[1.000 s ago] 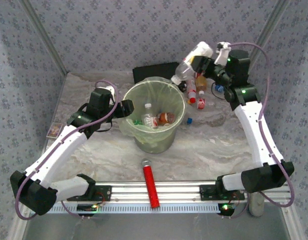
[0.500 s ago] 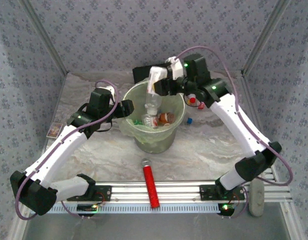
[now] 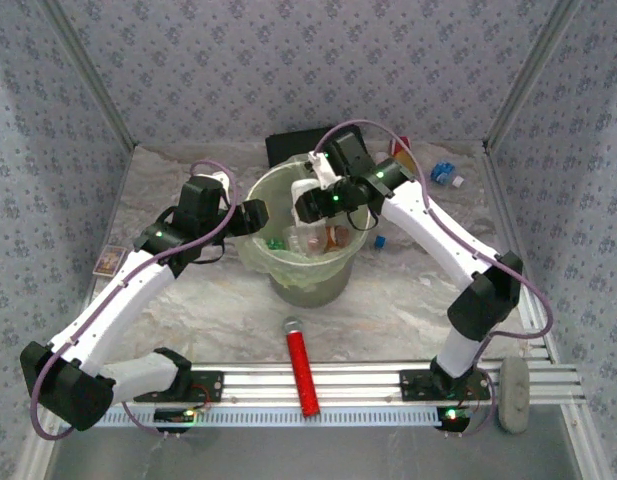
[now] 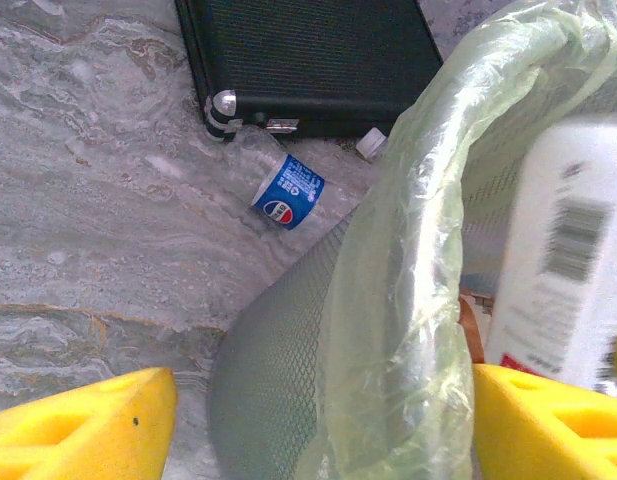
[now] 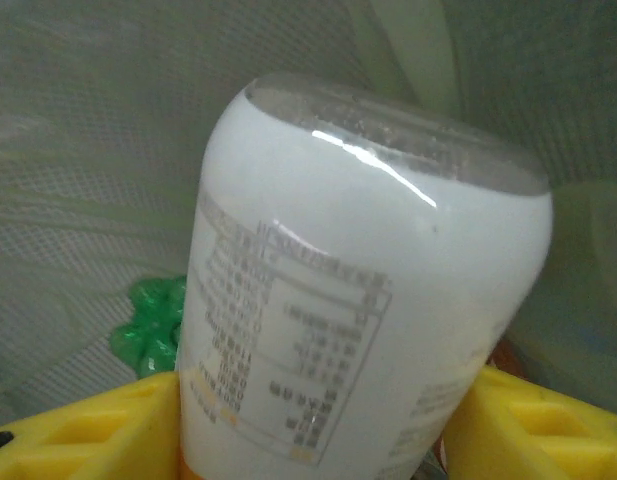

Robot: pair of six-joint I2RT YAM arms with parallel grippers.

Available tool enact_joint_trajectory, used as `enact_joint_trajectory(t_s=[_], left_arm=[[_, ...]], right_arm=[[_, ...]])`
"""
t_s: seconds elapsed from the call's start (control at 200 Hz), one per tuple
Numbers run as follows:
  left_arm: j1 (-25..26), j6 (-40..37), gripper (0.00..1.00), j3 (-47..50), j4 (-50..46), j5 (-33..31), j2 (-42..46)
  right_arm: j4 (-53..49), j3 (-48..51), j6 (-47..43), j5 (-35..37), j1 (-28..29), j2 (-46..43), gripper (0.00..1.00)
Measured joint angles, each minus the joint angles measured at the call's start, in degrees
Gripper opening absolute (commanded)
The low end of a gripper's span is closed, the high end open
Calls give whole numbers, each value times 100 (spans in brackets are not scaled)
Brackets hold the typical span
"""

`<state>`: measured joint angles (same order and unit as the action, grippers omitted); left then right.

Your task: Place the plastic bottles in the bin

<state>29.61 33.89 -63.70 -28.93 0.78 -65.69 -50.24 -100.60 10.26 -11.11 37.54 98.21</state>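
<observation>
Right gripper (image 3: pixel 310 203) clenched on a smooth, white-labelled clear plastic bottle (image 5: pixel 358 300), held neck-first in the mouth of the bin (image 3: pixel 308 285), a tapered mesh bucket lined with a crinkled pale green bag. Left gripper (image 3: pixel 254 216) released, jaws straddling the bin's rim. A clear bottle (image 4: pixel 283 190) lies on the marbled table (image 3: pixel 408 290), just beside a black case (image 4: pixel 308 50); patterned walls close round three sides

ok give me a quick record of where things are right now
right jaws: shut on white-labelled bottle, over the bin
left jaws: open, either side of the bin's rim
in bin: a few bottles
on table: pepsi bottle lying beside black case
near edge: red cylinder
</observation>
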Motion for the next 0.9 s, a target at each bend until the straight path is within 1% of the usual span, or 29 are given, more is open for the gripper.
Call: enact_joint_trajectory(t_s=[0.235, 0.32, 0.51, 0.71, 0.899], left_arm=[[0, 0, 75, 0, 0, 0, 0], [0, 0, 75, 0, 0, 0, 0], [0, 0, 76, 0, 0, 0, 0], [0, 0, 76, 0, 0, 0, 0], [0, 0, 75, 0, 0, 0, 0]], right_arm=[[-393, -179, 328, 162, -2, 363, 67], [-402, -177, 442, 249, 15, 433, 73], [-468, -164, 538, 323, 151, 446, 83], [-498, -227, 527, 343, 210, 442, 89], [-509, -638, 365, 341, 210, 339, 94]])
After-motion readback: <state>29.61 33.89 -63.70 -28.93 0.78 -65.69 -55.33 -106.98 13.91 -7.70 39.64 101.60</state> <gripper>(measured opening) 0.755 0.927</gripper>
